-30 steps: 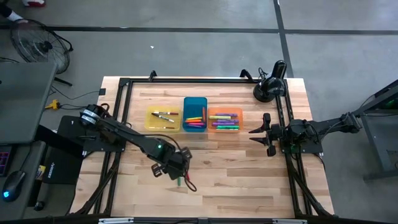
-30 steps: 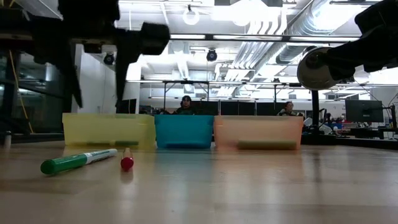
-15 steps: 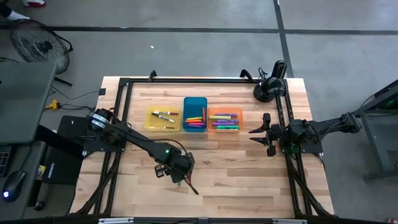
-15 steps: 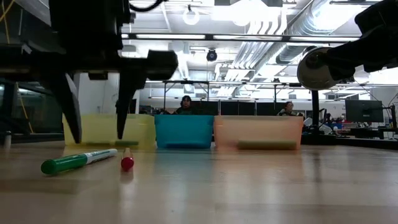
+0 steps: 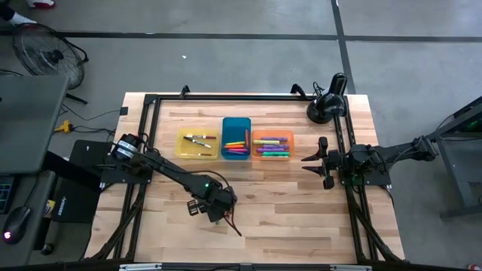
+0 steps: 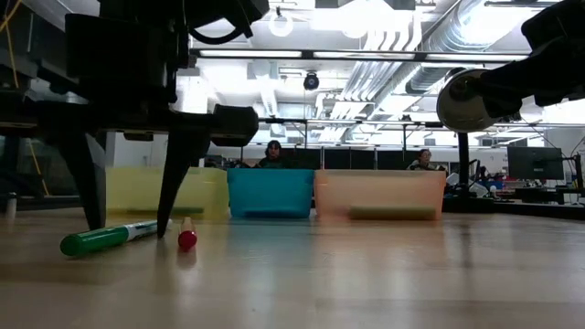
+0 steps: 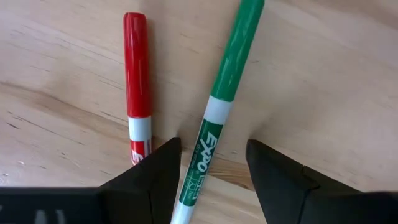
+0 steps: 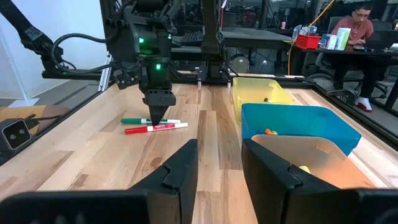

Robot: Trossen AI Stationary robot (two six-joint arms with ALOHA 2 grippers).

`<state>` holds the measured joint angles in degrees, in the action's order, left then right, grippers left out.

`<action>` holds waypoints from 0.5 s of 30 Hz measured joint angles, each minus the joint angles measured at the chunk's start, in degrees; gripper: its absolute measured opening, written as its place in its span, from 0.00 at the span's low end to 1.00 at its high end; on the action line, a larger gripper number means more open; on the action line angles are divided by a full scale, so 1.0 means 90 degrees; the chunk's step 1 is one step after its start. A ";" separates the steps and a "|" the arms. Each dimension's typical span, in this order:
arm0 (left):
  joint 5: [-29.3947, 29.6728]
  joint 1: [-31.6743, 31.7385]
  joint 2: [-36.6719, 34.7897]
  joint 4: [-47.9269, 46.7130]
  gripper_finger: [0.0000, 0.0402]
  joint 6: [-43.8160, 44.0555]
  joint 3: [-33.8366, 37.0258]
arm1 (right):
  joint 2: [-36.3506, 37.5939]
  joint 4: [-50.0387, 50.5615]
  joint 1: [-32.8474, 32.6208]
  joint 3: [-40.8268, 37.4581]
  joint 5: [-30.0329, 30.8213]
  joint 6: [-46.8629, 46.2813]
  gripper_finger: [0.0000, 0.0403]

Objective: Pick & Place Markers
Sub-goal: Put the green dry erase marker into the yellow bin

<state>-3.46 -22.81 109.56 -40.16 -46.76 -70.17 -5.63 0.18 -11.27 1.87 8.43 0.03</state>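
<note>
A green marker (image 7: 217, 106) and a red marker (image 7: 137, 68) lie side by side on the wooden table (image 5: 286, 203), near its front edge. My left gripper (image 7: 214, 168) points down over them, open. Its two fingers stand on either side of the green marker's white barrel, and their tips (image 6: 163, 233) are close to the table. The red marker's white end runs under one finger (image 7: 155, 171); whether they touch, I cannot tell. My right gripper (image 5: 311, 159) waits level at the table's right edge, open, with nothing between its fingers.
A yellow tray (image 5: 197, 143), a blue tray (image 5: 236, 128) and an orange tray (image 5: 272, 135) stand in a row at the table's middle, each with markers in it. A black frame (image 5: 151, 150) runs round the table. People sit in the room behind.
My left gripper has come down toward the table over the green marker and has rolled a little. Its fingers now reach almost to the tabletop on either side of the marker. Both markers lie where they were.
</note>
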 joint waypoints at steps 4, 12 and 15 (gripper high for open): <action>-0.0002 -0.0001 0.0007 0.0005 0.45 0.0010 0.0002 | 0.0000 0.0001 0.0000 0.0000 0.0000 0.0000 0.28; -0.0053 -0.0002 0.0017 0.0003 0.40 0.0053 0.0012 | 0.0000 0.0001 0.0000 0.0000 0.0000 -0.0002 0.28; -0.0077 -0.0002 0.0020 -0.0014 0.32 0.0056 0.0019 | 0.0000 0.0001 -0.0001 0.0000 0.0000 -0.0002 0.28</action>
<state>-4.16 -22.83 109.74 -40.29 -46.26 -70.00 -5.63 0.19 -11.28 1.87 8.43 0.02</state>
